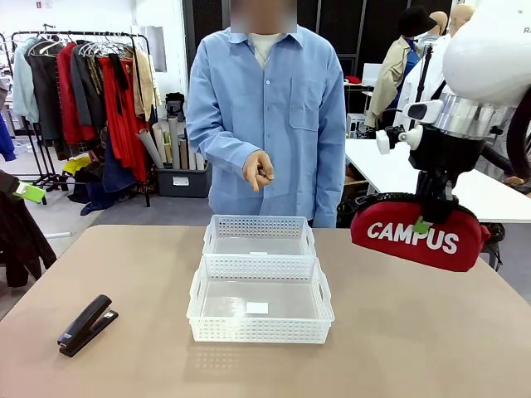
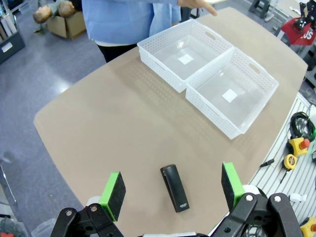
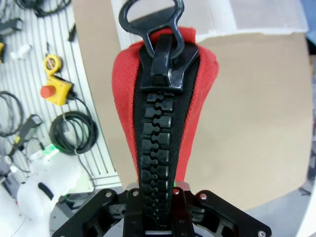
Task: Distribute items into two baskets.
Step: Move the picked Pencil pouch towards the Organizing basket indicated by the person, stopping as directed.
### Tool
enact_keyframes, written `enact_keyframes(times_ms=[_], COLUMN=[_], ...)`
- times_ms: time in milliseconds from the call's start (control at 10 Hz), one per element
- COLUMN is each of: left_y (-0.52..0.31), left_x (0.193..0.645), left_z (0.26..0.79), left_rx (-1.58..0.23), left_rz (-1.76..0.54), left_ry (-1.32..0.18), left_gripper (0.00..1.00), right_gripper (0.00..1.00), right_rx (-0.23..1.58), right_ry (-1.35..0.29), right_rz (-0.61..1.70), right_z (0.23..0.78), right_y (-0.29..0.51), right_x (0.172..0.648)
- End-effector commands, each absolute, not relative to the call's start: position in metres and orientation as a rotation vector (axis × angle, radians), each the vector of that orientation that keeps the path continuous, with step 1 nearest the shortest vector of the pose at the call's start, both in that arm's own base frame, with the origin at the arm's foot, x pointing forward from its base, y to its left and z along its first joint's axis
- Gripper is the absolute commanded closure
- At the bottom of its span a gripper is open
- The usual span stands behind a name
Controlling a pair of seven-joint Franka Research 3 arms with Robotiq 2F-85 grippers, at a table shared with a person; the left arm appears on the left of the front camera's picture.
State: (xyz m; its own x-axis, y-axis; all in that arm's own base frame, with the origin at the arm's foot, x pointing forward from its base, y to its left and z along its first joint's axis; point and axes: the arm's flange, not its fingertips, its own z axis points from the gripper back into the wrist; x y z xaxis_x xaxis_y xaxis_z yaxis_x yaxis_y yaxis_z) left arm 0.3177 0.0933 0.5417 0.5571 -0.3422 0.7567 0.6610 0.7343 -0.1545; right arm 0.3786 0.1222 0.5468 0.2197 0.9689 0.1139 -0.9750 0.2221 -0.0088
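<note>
Our right jaws are clamped on the zip ridge of the red pouch (image 1: 419, 235), seemingly soft and light, aloft right of the baskets (image 1: 259, 332), while our left jaws hang wide and empty over the stiff-looking stapler (image 2: 175, 188) on the desk (image 1: 415, 332), best pinched across its narrow body.

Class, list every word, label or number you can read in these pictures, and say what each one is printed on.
"CAMPUS": white letters on the red zip pouch.
On the floors of the near basket and far basket, white stickers: no print can be read.
On the black stapler, a small label: too small to read.
</note>
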Motion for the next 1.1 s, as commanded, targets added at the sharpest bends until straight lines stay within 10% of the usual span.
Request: enact_keyframes(times_ms=[0, 1000], left_y=[0.094, 0.094], left_x=[0.318, 0.318], left_z=[0.542, 0.542], left_rx=[-0.468, -0.468], left_rz=[-0.625, -0.625], left_ry=[-0.787, -0.787], left_gripper=[0.0, 0.0], right_gripper=[1.0, 1.0], right_rx=[0.003, -0.048], right_ry=[-0.118, -0.095], right_rz=[1.362, 1.544], right_z=[0.542, 0.522], right_y=[0.13, 0.201], right_x=[0.371, 0.349])
